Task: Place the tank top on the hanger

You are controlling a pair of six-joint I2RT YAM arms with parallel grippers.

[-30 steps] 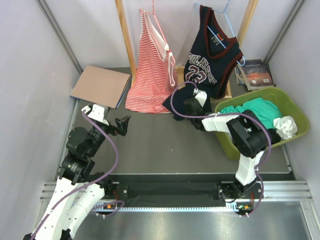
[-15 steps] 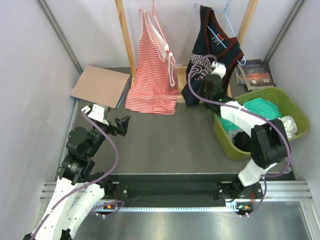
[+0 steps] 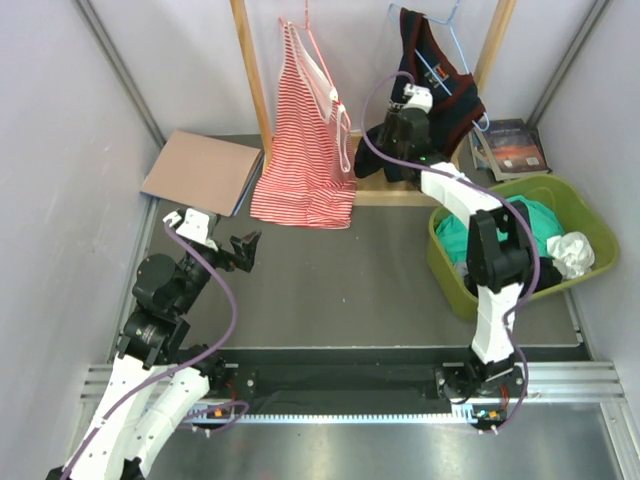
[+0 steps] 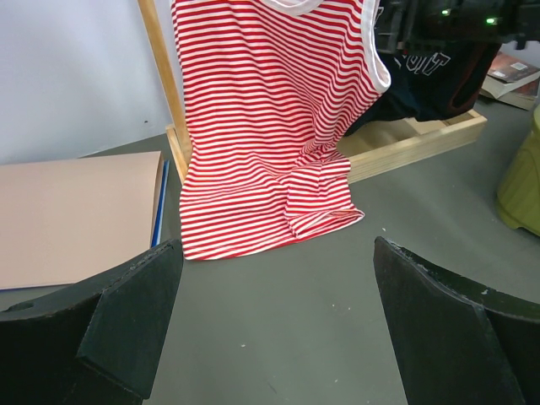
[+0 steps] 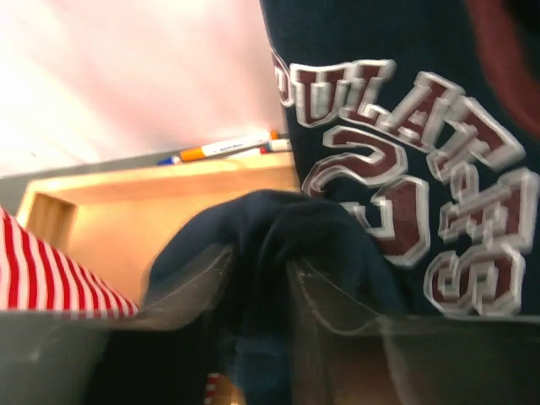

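The navy tank top [image 3: 452, 92] with dark red trim hangs from the light-blue hanger [image 3: 455, 40] on the wooden rack at the back right. Its lower part is bunched up against my right gripper [image 3: 402, 122], which reaches up to the rack. In the right wrist view a dark fold of the tank top [image 5: 405, 126] sits pinched between the black fingers of that gripper [image 5: 257, 270], below the white-edged red lettering. My left gripper [image 3: 245, 250] hovers open over the grey table, left of centre. Nothing lies between the black fingers of this gripper [image 4: 274, 321].
A red-and-white striped top [image 3: 305, 160] hangs left of the jersey, its hem on the table. A brown folder [image 3: 200, 170] lies at the back left. At the right stands a green basket [image 3: 570, 190] holding clothes, with books [image 3: 510, 145] behind it. The rack's wooden base [image 4: 422, 139] crosses the back.
My right arm has swung from the table beside the basket up and back to the rack, carrying the jersey's lower part with it. The left arm has not moved.
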